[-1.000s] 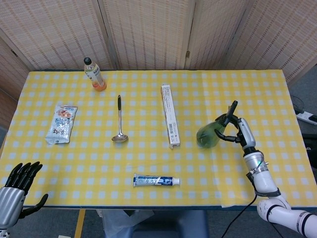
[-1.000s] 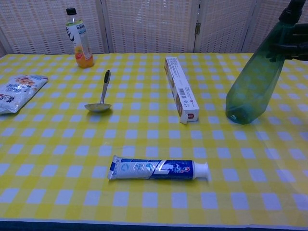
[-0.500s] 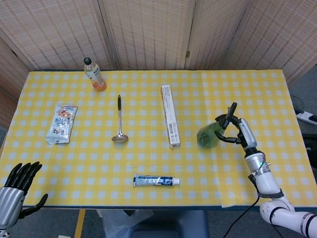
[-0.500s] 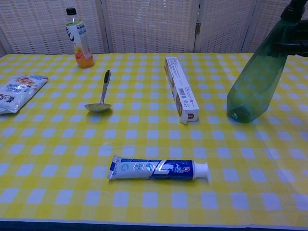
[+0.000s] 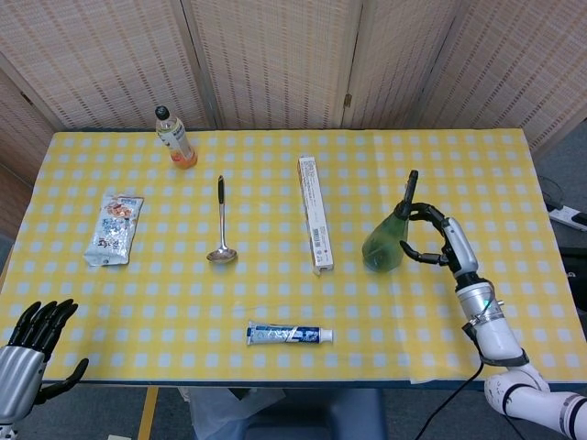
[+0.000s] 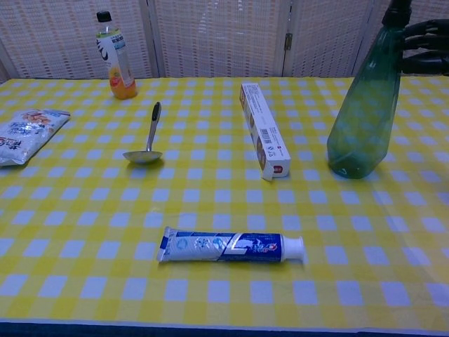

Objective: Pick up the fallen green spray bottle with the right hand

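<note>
The green spray bottle [image 5: 385, 243] [image 6: 361, 112] stands upright on its base at the right of the yellow checked table [image 5: 275, 302], with its dark nozzle on top. My right hand [image 5: 431, 234] [image 6: 426, 45] is just to the right of the neck. Its fingers are spread in a curve and their tips lie at the bottle's right edge; none crosses the front of the bottle. My left hand [image 5: 37, 344] is over the table's front left corner with its fingers apart, holding nothing.
A long toothpaste box [image 5: 314, 215] lies just left of the bottle. A toothpaste tube [image 5: 287, 334] is near the front edge, and a ladle [image 5: 220, 225], a snack packet [image 5: 114, 229] and an orange drink bottle [image 5: 174, 137] are further left. Folding screens stand behind.
The bottle has swung from a rightward lean to upright, its nozzle moving left out of my right hand. The fingers that crossed its neck now sit at its right edge.
</note>
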### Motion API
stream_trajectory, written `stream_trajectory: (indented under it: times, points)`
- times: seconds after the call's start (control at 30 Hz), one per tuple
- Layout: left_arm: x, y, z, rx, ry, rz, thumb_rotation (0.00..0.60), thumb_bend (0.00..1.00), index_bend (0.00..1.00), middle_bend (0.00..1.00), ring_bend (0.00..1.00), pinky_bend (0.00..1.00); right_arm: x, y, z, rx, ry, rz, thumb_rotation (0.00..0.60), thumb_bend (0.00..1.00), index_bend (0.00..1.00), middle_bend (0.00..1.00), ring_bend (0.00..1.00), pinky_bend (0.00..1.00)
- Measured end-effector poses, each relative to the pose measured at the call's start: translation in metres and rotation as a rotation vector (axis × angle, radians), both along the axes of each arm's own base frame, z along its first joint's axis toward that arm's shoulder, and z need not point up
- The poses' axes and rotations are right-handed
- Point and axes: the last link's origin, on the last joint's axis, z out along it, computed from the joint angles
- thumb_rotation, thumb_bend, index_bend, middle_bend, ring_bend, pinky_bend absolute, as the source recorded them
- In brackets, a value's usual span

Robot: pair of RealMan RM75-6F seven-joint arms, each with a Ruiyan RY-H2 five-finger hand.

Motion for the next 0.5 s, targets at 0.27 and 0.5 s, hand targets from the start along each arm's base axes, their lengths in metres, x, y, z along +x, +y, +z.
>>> stream_trajectory:
  times: [0.27,0.5]
  points:
    - [0.000,0.000,0.000,0.001,0.000,-0.001,0.500,0.39,0.00,0.13,0.11,0.00,-0.003,0.004,0.007,-0.013,0.006,0.003,0.600,0.33,0.27,0.25,0.25,0.11]
    - [0.001,-0.001,0.001,0.003,0.000,-0.003,0.503,0.39,0.00,0.13,0.11,0.00,-0.017,0.023,0.016,-0.011,0.026,-0.011,0.600,0.33,0.27,0.24,0.25,0.09]
